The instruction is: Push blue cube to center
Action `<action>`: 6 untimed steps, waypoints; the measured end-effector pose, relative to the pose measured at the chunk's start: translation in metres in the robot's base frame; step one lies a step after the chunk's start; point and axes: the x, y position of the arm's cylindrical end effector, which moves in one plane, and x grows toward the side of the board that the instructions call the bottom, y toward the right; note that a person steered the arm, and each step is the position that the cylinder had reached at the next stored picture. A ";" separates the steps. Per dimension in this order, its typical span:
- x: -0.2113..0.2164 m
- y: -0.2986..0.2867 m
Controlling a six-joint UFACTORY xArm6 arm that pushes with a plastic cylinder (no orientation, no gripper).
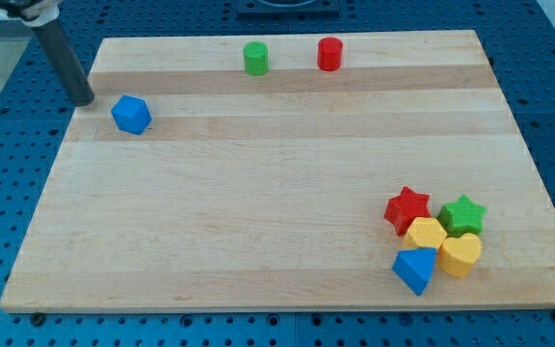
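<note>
The blue cube lies on the wooden board near its upper left edge. My rod comes down from the view's top left, and my tip stands just left of the cube and slightly above it in the view, with a small gap between them.
A green cylinder and a red cylinder stand near the board's top edge. At the lower right is a cluster: a red star, a green star, a yellow hexagon, a yellow heart and a blue triangular block.
</note>
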 end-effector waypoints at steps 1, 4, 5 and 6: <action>0.007 0.011; 0.017 0.037; 0.027 0.052; 0.035 0.074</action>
